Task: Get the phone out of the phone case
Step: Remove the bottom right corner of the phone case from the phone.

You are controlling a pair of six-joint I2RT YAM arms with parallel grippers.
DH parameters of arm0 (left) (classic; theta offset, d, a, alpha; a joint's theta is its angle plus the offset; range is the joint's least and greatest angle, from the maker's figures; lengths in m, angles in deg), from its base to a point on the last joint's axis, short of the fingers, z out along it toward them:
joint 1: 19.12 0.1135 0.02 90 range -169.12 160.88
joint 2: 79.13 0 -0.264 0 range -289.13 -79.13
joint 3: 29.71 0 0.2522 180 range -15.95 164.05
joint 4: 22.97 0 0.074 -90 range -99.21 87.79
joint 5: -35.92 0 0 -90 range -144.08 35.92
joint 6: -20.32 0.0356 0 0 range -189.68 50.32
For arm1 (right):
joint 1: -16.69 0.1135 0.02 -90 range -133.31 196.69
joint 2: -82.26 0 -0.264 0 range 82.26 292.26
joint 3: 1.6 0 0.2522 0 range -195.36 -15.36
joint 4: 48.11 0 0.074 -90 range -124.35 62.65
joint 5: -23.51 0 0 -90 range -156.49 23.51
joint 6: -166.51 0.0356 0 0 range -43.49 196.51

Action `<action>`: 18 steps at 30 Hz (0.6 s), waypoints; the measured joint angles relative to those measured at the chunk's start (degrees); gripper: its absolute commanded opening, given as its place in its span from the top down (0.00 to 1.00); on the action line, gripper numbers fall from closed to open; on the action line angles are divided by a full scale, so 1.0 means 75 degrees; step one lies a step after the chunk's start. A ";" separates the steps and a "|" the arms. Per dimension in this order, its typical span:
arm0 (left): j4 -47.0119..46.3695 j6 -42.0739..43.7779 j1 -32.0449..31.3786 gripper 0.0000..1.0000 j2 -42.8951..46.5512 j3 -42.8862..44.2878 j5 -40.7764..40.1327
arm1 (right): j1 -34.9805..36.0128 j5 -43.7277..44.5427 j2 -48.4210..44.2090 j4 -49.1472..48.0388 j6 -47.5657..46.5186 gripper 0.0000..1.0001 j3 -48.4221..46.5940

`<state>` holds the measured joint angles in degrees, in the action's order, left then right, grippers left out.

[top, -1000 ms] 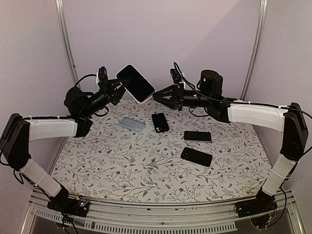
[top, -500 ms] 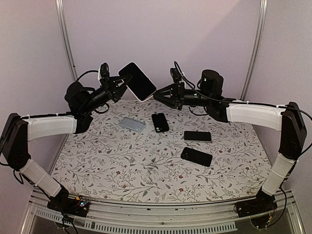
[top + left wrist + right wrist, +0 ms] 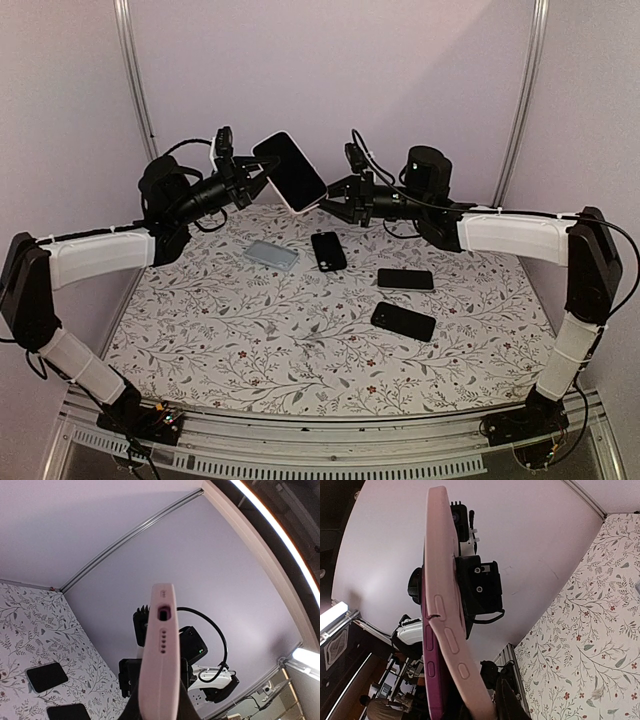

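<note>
Two grippers now meet at the phone (image 3: 292,172), held aloft toward 12 o'clock. The left gripper (image 3: 252,179) stays clamped on it. The right gripper (image 3: 326,196) stays close, jaws narrowing at the case (image 3: 439,555) corner, though I cannot tell if they grip yet. Peeling has begun.

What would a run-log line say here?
left fingers: clamped on black-screened phone in pale pink case, held aloft | right fingers: at its lower corner, grip unclear | phone: not yet out

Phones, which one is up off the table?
The phone in the pink case, held aloft by the left gripper; the rest lie flat.
</note>
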<state>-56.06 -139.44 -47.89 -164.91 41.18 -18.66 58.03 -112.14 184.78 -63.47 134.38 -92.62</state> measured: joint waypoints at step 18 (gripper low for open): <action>0.1198 0.0455 -0.0245 0.66 0.0020 0.0035 -0.0023 | 0.0265 0.0513 -0.0006 -0.0589 0.0367 1.00 0.0510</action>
<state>-47.08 -136.03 -49.73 -164.75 41.44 -18.83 60.02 -108.29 184.74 -67.89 137.13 -88.79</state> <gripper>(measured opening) 0.264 0.081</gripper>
